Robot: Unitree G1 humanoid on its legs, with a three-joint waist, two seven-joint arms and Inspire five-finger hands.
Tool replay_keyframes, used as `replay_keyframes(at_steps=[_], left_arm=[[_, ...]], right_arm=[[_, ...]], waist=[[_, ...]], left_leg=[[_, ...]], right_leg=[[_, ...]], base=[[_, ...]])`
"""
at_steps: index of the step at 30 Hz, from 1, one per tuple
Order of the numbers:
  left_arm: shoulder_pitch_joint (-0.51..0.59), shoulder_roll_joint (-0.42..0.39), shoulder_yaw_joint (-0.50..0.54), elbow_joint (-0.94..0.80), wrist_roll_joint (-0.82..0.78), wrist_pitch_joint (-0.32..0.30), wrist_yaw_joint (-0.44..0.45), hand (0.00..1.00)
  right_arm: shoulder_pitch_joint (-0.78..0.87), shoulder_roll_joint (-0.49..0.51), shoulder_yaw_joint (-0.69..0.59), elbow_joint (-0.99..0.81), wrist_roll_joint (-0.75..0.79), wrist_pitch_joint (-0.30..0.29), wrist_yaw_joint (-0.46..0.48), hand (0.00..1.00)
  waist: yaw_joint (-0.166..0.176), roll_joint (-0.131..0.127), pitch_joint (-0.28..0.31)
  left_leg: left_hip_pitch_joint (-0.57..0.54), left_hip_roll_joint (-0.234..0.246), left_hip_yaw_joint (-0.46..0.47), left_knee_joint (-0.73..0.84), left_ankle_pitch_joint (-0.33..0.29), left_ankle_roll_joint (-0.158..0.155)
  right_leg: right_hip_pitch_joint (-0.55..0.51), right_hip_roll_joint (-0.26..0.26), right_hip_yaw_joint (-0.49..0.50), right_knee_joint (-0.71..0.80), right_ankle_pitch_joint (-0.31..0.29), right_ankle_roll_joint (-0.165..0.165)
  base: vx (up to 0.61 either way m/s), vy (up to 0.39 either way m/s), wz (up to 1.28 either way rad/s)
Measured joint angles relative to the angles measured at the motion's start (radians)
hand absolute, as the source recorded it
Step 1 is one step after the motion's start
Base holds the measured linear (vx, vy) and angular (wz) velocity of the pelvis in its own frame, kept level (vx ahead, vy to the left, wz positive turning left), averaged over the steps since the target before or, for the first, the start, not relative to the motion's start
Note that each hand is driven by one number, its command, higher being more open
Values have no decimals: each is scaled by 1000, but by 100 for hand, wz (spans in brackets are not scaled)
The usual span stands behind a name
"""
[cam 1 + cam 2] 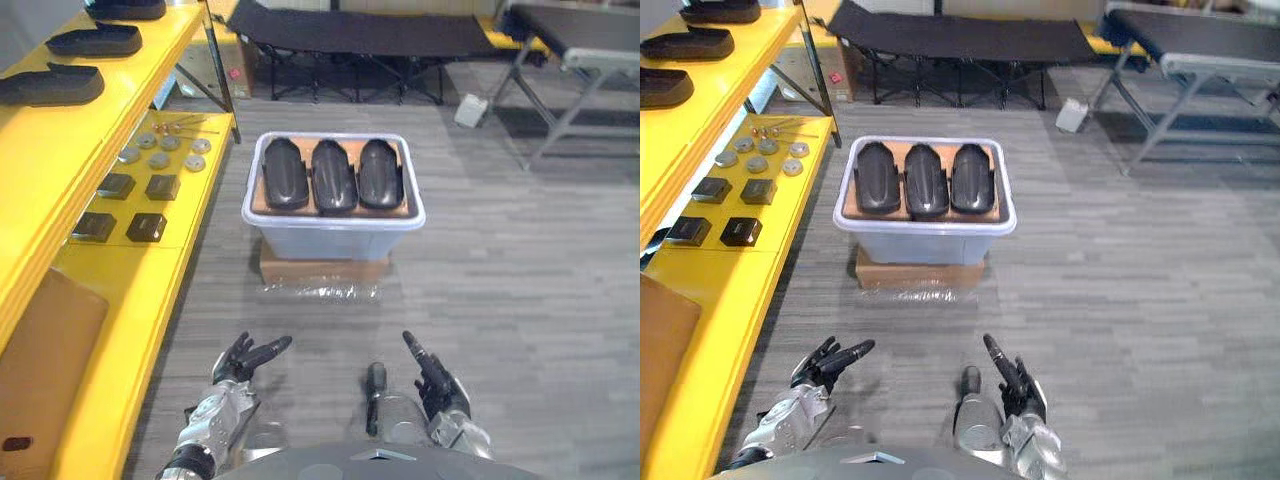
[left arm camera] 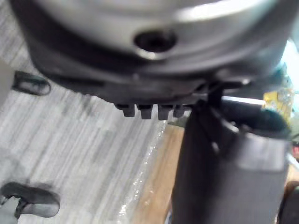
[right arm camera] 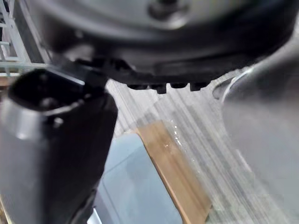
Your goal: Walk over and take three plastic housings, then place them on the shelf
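Three black plastic housings [image 1: 334, 175] lie side by side on a brown board in a pale blue-grey bin [image 1: 330, 238] on the floor ahead. The bin rests on a flat cardboard box [image 1: 322, 272]. My left hand [image 1: 245, 361] is low at the front, fingers straight and empty, well short of the bin. My right hand [image 1: 433, 375] is beside it on the right, fingers also straight and empty. A yellow shelf [image 1: 130, 290] runs along the left; its upper level holds three more black housings [image 1: 50, 85].
The lower shelf level carries small black blocks [image 1: 118, 186], metal discs [image 1: 160, 150] and a brown board [image 1: 40, 370] near me. A black cot [image 1: 370, 35] stands at the back, a grey metal table [image 1: 585, 60] at the back right, a white box [image 1: 470, 110] on the floor.
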Motion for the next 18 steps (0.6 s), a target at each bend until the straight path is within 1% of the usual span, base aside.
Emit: replay_keyframes(at_steps=[1, 2, 3, 4, 5, 6, 7, 8, 9, 10, 11, 12, 13, 14, 15, 16, 17, 18], left_arm=[[6, -12, -7, -5, -18, 5, 3, 100], [9, -42, -6, -9, -39, 3, 8, 100], [8, -54, -6, -11, -49, 2, 9, 100], [13, -71, -6, -8, -74, 3, 8, 100], [15, -88, -6, -8, -73, 3, 9, 100], [20, -99, -6, -8, -73, 2, 10, 100], [31, -117, -6, -11, -74, 2, 13, 100], [34, -116, -6, -29, -73, 4, 19, 100], [37, -117, -6, -33, -73, 2, 22, 100], [42, -121, -6, -41, -73, -2, 27, 100], [41, -121, -6, -42, -72, -7, 30, 100], [41, -121, -6, -42, -70, -7, 32, 100], [38, -123, -9, -42, -68, -8, 35, 100], [39, -124, -25, -40, -59, -8, 49, 100], [41, -118, -29, -41, -55, -7, 61, 100], [41, -115, -31, -41, -49, -7, 71, 100], [41, -104, -37, -41, -10, 1, 105, 100], [41, -99, -35, -41, 4, 2, 116, 100]], right_arm=[[-3, -12, 0, -1, 0, 0, -2, 100], [-9, -29, -1, -6, -1, -2, -3, 100], [-15, -35, -1, -6, -2, -2, -5, 100], [-40, -46, -4, -6, -1, 0, -12, 100], [-52, -50, -3, -11, -1, -2, -12, 100], [-51, -53, -2, -18, 0, -3, -12, 100], [-49, -56, 1, -30, 0, -2, -11, 100], [-41, -52, 0, -40, -1, -2, -12, 100], [-36, -52, -2, -44, -1, -2, -12, 100], [-17, -53, -6, -76, -2, -2, -14, 100], [-6, -53, -19, -116, -12, -3, -25, 100], [0, -51, -24, -138, -29, -5, -34, 100], [11, -53, -33, -178, -43, -11, -43, 100], [17, -54, -45, -222, -77, -24, -67, 100], [22, -43, -50, -274, -104, -29, -99, 100], [25, -40, -53, -300, -122, -34, -114, 100], [31, -36, -60, -352, -154, -48, -148, 100], [31, -35, -62, -370, -157, -50, -160, 100]], waist=[[1, 26, -13], [3, 58, -24], [6, 80, -28], [5, 86, -23], [7, 88, -20], [7, 94, -17], [8, 105, -5], [10, 95, 6], [13, 94, 6], [11, 98, 3], [5, 102, 3], [5, 102, 3], [4, 107, -1], [6, 113, -6], [4, 90, -13], [3, 77, -11], [6, 56, -5], [6, 51, -7]], left_leg=[[-11, 38, 5, 23, -5, -12], [-20, 89, 22, 34, -27, -32], [-19, 105, 23, 35, -27, -35], [-31, 120, 23, 77, -11, -41], [-82, 137, 25, 195, 10, -42], [-116, 154, 26, 275, 21, -43], [-184, 189, 22, 437, 75, -61], [-223, 207, 43, 508, 62, -57], [-223, 207, 70, 492, 48, -54], [-217, 205, 136, 403, 35, -43], [-217, 202, 176, 283, 41, -27], [-222, 201, 184, 224, 55, -11], [-228, 188, 188, 127, 123, -9], [-227, 171, 185, 50, 188, -55], [-218, 130, 193, 1, 206, -43], [-216, 112, 195, -16, 211, -37], [-215, 83, 198, -24, 215, -34], [-214, 76, 200, -24, 214, -34]], right_leg=[[1, 29, -12, 15, -25, -7], [0, 69, -35, 12, -79, -31], [-1, 82, -42, 19, -92, -48], [3, 94, -49, 26, -113, -57], [23, 103, -56, 12, -121, -65], [43, 112, -60, -4, -122, -67], [98, 128, -68, -49, -123, -69], [150, 127, -71, -94, -121, -68], [171, 123, -72, -112, -118, -66], [199, 114, -78, -146, -110, -62], [216, 104, -87, -171, -106, -56], [221, 98, -93, -180, -103, -51], [220, 93, -102, -188, -96, -38], [214, 81, -105, -192, -95, -16], [212, 43, -110, -194, -87, 0], [208, 29, -115, -195, -83, 7], [211, 1, -131, -195, -76, 18], [213, -5, -135, -195, -73, 23]], base=[[342, -317, 42], [309, -246, 15], [267, -205, 11], [212, -186, 2], [191, -199, 3], [184, -173, 6], [194, -101, 19], [202, -64, 17], [215, -16, 11], [199, 27, 6], [191, 54, 9], [131, 77, 12], [139, 113, 9], [199, 176, 15], [219, 182, 16], [257, 194, 26], [192, 137, 21], [166, 131, 16]])
